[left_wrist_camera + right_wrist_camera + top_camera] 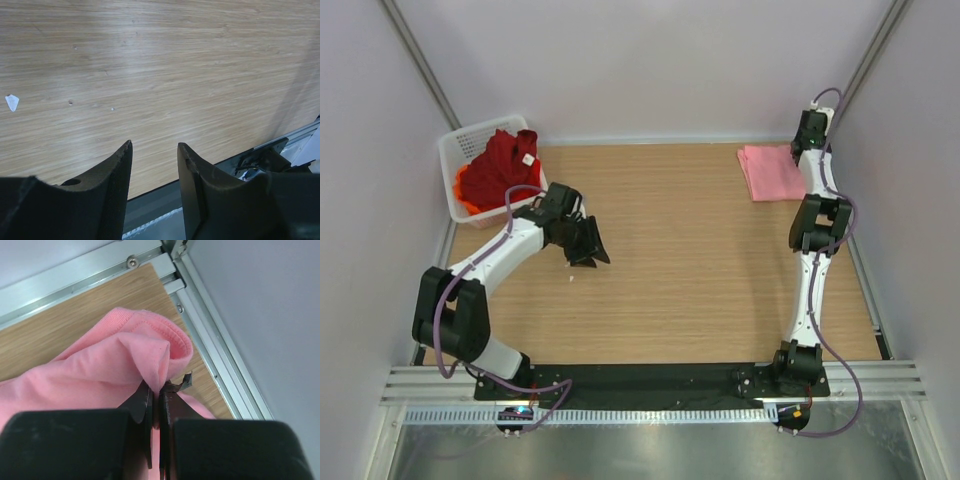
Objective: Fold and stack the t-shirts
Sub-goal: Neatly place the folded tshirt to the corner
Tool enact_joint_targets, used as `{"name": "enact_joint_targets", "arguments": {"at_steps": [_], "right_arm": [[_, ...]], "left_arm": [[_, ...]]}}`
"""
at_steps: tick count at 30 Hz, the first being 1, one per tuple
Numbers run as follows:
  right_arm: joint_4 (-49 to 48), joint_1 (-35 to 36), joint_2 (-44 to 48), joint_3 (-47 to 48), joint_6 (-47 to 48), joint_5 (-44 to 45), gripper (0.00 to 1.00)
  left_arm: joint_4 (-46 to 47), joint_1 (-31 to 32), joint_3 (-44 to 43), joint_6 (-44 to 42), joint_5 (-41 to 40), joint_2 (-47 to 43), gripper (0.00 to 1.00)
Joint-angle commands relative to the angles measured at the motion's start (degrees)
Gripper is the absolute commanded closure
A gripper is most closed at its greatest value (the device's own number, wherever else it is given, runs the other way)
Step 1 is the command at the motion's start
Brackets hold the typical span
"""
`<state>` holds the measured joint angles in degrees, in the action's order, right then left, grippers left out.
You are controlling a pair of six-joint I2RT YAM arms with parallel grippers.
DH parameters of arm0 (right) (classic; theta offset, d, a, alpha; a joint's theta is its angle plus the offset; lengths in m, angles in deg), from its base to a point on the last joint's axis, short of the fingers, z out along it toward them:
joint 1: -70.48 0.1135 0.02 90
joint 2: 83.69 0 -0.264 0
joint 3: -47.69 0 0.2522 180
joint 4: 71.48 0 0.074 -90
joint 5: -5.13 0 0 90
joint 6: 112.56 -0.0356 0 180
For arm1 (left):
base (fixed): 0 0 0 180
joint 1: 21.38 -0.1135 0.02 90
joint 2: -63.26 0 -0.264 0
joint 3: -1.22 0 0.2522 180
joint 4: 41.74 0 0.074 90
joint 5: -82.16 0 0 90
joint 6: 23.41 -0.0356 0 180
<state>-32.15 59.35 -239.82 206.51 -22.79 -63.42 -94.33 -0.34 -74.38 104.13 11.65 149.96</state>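
A folded light pink t-shirt [772,170] lies at the table's far right corner. My right gripper [810,142] is over its back edge and shut on a pinched-up fold of the pink cloth [100,370], which bunches just past the right gripper [160,390]. A dark red t-shirt [505,165] with a small white tag [529,158] is heaped in the white mesh basket [455,150] at the far left, with an orange t-shirt [465,190] showing beneath it. My left gripper [588,245] hangs over bare wood right of the basket. In its wrist view the left gripper [154,144] is open and holds nothing.
A small white scrap [571,279] lies on the wood near the left gripper, also the scrap [12,102] in the left wrist view. Aluminium rails [210,340] and white walls close in the table's back and sides. A black strip [650,380] runs along the near edge.
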Motion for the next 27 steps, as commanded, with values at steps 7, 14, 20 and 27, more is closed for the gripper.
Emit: {"name": "enact_joint_targets", "arguments": {"at_steps": [7, 14, 20, 27], "right_arm": [[-5.96, -0.9, -2.95, 5.86, -4.87, 0.79, 0.99], [-7.81, -1.08, -3.3, 4.8, -2.06, -0.01, 0.99], [-8.51, -1.08, -2.25, 5.06, 0.04, 3.32, 0.52], [-4.04, -0.99, 5.13, 3.31, 2.78, 9.65, 0.13]], "left_arm": [[1.56, 1.37, -3.19, 1.48, -1.03, 1.55, 0.58], [1.56, 1.9, -3.72, 1.84, -1.03, 2.34, 0.58], [1.04, 2.08, -4.51, 1.75, -0.68, 2.87, 0.58], [-0.46, 1.99, -6.09, 1.31, -0.76, 1.81, 0.58]]}}
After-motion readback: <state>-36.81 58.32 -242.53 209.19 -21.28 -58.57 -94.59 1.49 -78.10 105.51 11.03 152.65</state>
